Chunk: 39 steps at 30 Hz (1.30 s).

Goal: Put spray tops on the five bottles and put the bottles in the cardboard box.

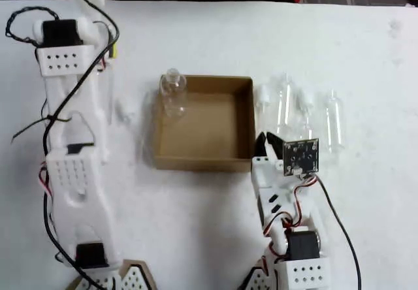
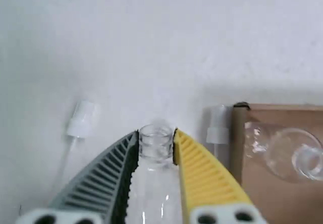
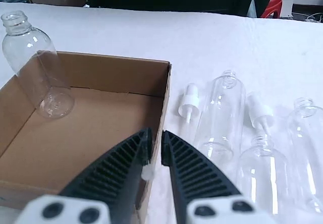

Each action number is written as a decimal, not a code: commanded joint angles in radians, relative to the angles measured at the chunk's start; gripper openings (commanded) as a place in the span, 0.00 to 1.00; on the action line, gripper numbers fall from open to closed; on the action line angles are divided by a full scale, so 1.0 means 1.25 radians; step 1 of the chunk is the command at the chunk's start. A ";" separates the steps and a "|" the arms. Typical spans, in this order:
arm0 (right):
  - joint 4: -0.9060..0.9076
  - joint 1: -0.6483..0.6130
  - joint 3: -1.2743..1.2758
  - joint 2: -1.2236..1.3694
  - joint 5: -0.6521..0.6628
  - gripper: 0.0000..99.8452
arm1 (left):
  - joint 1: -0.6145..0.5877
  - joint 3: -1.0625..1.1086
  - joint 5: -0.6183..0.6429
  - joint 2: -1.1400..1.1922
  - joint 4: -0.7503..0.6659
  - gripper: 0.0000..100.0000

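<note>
Early days on this one, I'd say. 1 clear bottle sits in the cardboard box, leaning in a far corner. Its neck is open with no spray top on it, so by my read even that one isn't finished. As far as I can see, none of the 5 bottles wears a top. The left gripper has its grey and yellow fingers clamped on the neck of a second bottle, mouth bare, out on the white table beside the box. So that leaves 5 tops to fit and 4 bottles to box, plus probably sorting out the topless one inside.

The views each add something. The right wrist view gives the best look at the spares: 3 bare bottles lying just past the box's side wall, with 2 loose spray tops among them. It also shows the right gripper close up. Its black fingers are almost pressed together with a small white piece showing by the left one. That might be part of a spray top, but I can't tell.

The left wrist view picks out 2 more tops that are hard to make out from above. 1 lies out on the table and 1 is right against the box's outer wall.
</note>
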 commanded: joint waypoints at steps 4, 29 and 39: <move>0.003 0.012 0.007 -0.003 0.006 0.02 | 0.128 0.469 0.021 -0.495 -0.053 0.04; 0.003 0.012 0.007 -0.003 0.006 0.02 | 0.352 1.475 0.016 -1.375 -0.694 0.07; 0.003 0.012 0.007 -0.003 0.006 0.02 | 0.395 1.846 0.022 -1.513 -1.112 0.02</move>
